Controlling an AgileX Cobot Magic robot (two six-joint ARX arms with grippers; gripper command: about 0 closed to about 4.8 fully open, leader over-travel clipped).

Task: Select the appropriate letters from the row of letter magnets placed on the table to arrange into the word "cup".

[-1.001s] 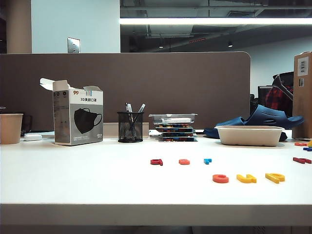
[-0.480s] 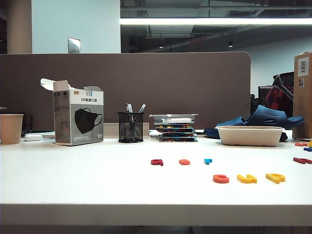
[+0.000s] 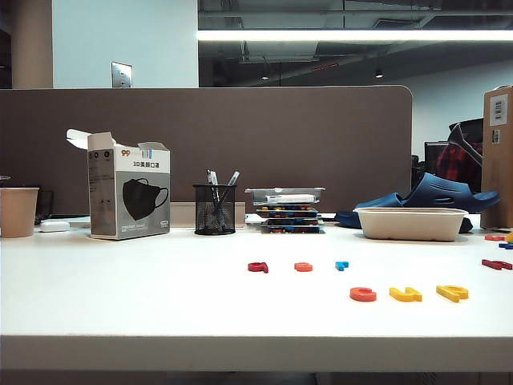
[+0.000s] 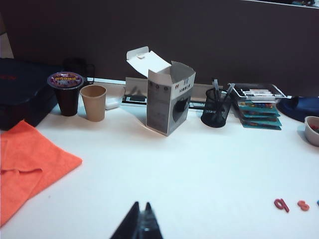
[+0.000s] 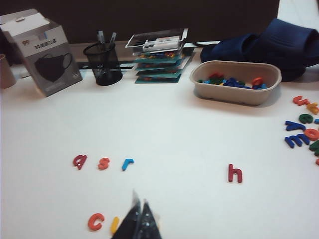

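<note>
Three letters lie side by side near the front of the white table [image 3: 120, 305]: the orange-red "c" [image 3: 362, 294], the yellow "u" [image 3: 405, 294] and the yellow "p" [image 3: 452, 292]. Behind them is the rest of the row of letter magnets: dark red [image 3: 257, 266], orange [image 3: 303, 266] and blue [image 3: 341, 265]. No gripper shows in the exterior view. My right gripper [image 5: 139, 198] is shut and empty, above the table beside the "c" [image 5: 95, 221], and it hides most of the yellow letters [image 5: 114, 224]. My left gripper [image 4: 141, 205] is shut and empty over bare table, far from the dark red letter [image 4: 281, 204].
At the back stand a mask box [image 3: 128, 196], a mesh pen cup [image 3: 214, 209], stacked cases [image 3: 288, 210] and a beige tray [image 5: 234, 94] of spare letters. A dark red "h" [image 5: 235, 173] and loose letters [image 5: 301, 134] lie right. An orange cloth [image 4: 30, 164] and cups [image 4: 93, 102] sit left.
</note>
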